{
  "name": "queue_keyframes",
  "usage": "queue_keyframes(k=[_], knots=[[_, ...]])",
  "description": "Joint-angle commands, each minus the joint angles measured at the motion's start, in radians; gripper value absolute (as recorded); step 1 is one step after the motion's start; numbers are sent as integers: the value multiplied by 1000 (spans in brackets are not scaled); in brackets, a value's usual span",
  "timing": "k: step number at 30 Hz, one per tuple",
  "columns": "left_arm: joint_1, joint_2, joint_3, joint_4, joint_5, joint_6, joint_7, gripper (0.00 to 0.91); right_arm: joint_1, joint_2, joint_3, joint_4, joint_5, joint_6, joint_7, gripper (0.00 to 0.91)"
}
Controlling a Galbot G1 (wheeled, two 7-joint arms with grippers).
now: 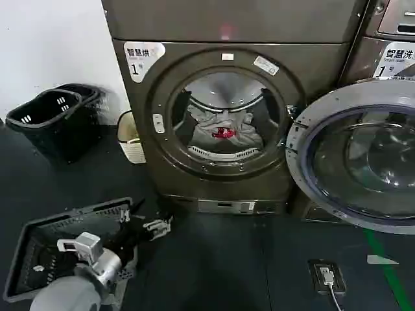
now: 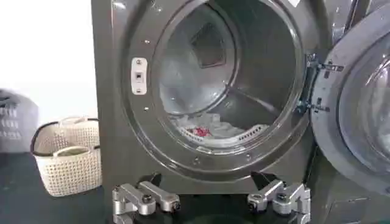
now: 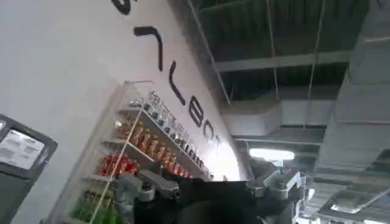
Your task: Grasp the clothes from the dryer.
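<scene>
The bronze-brown dryer (image 1: 214,45) stands straight ahead with its round porthole open. Inside the drum lie the clothes (image 1: 224,126), a white and light-grey bundle with a small red patch; the left wrist view shows the clothes (image 2: 210,129) low in the drum. My left gripper (image 1: 142,220) is open and empty. It hangs low in front of the dryer's base, below and left of the porthole, well short of the clothes. In its own view the left gripper (image 2: 213,201) faces the dryer's lower front. My right gripper (image 3: 210,189) is open, empty and pointing up toward a ceiling.
A silver-rimmed glass door (image 1: 363,155) stands open right of the porthole. A cream woven basket (image 1: 130,137) sits at the dryer's left corner, with black baskets (image 1: 55,116) beyond it. A black crate (image 1: 52,246) lies under my left arm. A floor socket (image 1: 327,275) sits front right.
</scene>
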Motion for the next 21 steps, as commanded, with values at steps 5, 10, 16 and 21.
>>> queue_keyframes(k=[5, 10, 16, 21], knots=[[-8, 0, 18, 6, 15, 0, -6, 907, 2, 0, -11, -19, -3, 61, 22, 907], [-12, -1, 21, 9, 16, 1, -5, 907, 5, -1, -13, -20, -22, 56, 21, 907], [-8, 2, 21, 11, 18, -2, -2, 907, -1, -1, 4, -29, -30, 58, 5, 907], [-5, 2, 22, 14, 28, -5, 0, 907, -2, 2, 9, -34, -31, 60, 4, 907]])
